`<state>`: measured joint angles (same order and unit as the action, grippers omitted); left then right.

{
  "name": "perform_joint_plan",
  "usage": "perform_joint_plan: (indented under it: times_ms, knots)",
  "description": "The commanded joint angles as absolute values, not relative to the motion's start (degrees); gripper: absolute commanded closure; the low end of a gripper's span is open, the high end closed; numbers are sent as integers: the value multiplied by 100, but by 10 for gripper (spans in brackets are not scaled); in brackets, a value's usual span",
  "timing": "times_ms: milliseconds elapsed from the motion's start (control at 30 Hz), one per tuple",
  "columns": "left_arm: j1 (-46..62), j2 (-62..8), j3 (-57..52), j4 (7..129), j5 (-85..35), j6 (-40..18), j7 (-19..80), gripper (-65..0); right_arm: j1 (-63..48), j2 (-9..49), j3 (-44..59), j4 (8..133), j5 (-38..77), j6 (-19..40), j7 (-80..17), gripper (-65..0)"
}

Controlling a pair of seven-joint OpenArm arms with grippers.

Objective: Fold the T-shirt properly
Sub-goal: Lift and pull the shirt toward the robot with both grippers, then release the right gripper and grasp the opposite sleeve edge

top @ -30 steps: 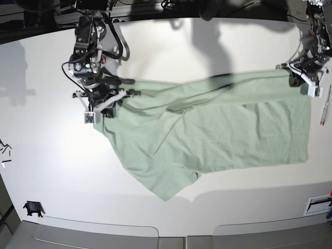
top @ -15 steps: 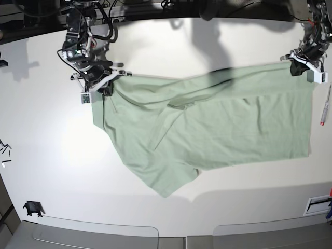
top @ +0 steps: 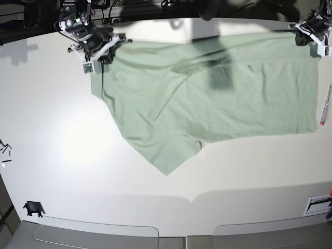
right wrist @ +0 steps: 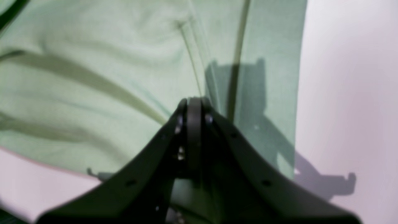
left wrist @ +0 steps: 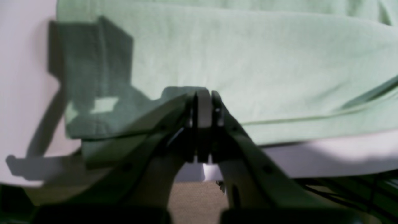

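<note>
The pale green T-shirt [top: 218, 104] lies spread on the white table [top: 67, 150], its far edge stretched between the two grippers. At the far right of the base view, my left gripper [top: 307, 35] is shut on the shirt's far right corner. The left wrist view shows its jaws [left wrist: 203, 105] pressed together on the hem of the T-shirt [left wrist: 248, 62]. At the far left, my right gripper [top: 101, 54] is shut on the other far corner. The right wrist view shows those jaws [right wrist: 193, 109] closed on the T-shirt [right wrist: 93, 77]. A loose pointed part hangs toward the near side.
A pen [top: 325, 106] lies beside the shirt's right edge. A small black object [top: 33, 208] sits near the front left corner and small dark bits [top: 5, 150] at the left edge. A white slotted piece [top: 317, 205] is at the front right.
Both grippers have moved toward the far edge of the table, pulling the shirt's far edge with them. The cloth now lies flatter and wider.
</note>
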<state>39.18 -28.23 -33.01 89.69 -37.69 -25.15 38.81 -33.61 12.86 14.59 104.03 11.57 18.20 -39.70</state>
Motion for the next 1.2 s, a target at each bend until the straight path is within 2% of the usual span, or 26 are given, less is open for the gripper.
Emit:
perform_joint_plan:
  times_ms: [0,267,567,733,767,867,900,933,1067,1167]
  knots:
    - [4023,-2858,-3334,9013,-3717,-2484,3986,0,-3452,1317,1474,10490,1105,1804,-4014,0]
    - [3983,-2718,-3339,9091,-3756,-2484,3817,0,-3592,1317,1474,10637,1107,1793,-4045,0]
    - [3986,-2663,-3614,9939,-3760,-2484,3806,0,-3621,1317,1474,11924,1081,1796,-4217,0]
    - [3983,-2655,-4246,10680,-3760,-2484,3586,0,-3450,1317,1472,12405,827,1796,-3610,0]
    - [3983,-2655,-4353,10774,-3760,-2484,3509,-43,-3341,1315,1472,12407,718,1796,-3465,-22]
    - [3983,-2657,-4547,10914,-3758,-2482,3328,-165,-2917,1315,1472,12405,495,1793,-3076,-267]
    - [3983,-2659,-4563,10916,-3760,-2482,3291,-186,-2742,1315,1472,12398,436,1796,-2928,-322]
    - [3983,-2657,-4560,10916,-3760,-2482,3293,-195,-2550,1317,1472,12383,388,1793,-2812,-351]
    - [3986,-2652,-4560,10914,-3758,-2484,3301,-195,-1625,1317,1472,11972,178,1793,-2729,-356]
    - [3986,-2652,-4560,10914,-3758,-2484,3301,-195,-915,1321,1474,11137,167,1793,-2740,-356]
